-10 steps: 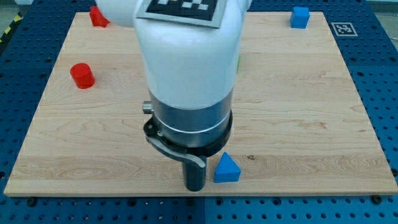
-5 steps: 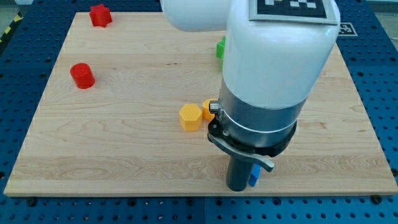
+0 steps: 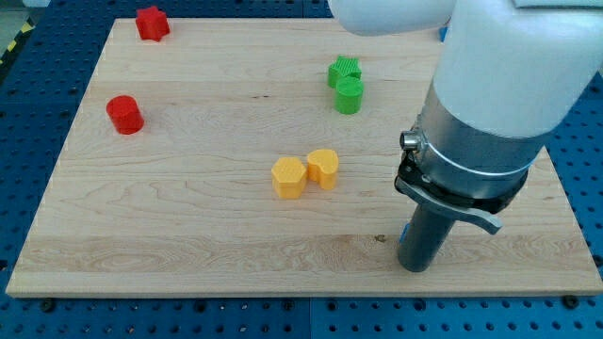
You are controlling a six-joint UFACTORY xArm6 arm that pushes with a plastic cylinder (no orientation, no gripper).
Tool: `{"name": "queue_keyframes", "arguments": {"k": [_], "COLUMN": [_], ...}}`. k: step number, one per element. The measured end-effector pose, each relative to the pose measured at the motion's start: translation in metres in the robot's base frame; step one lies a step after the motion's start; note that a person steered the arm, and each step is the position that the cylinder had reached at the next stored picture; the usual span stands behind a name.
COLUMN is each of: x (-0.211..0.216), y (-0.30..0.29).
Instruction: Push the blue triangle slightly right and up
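My tip (image 3: 415, 267) rests on the wooden board (image 3: 188, 235) near its bottom edge, right of centre. The blue triangle is almost wholly hidden behind the rod. Only a thin blue sliver (image 3: 404, 232) shows at the rod's left side, touching it or very close to it. The white and grey arm body covers the right part of the view above the tip.
A yellow hexagon (image 3: 288, 177) and a yellow rounded block (image 3: 323, 168) sit left of the tip. Two green blocks (image 3: 345, 70) (image 3: 350, 96) lie toward the top. A red cylinder (image 3: 123, 114) and a red star-shaped block (image 3: 151, 23) are at the left.
The arm and tip have swept from bottom centre to the right along the bottom edge. The blue triangle moved right with them and is now hidden behind the rod.
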State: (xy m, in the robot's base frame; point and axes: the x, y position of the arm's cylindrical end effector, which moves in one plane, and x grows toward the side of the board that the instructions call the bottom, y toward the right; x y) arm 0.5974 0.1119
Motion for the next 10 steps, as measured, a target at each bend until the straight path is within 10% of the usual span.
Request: {"name": "queue_keyframes", "arguments": {"k": [10], "x": [-0.044], "y": [0.032]}}
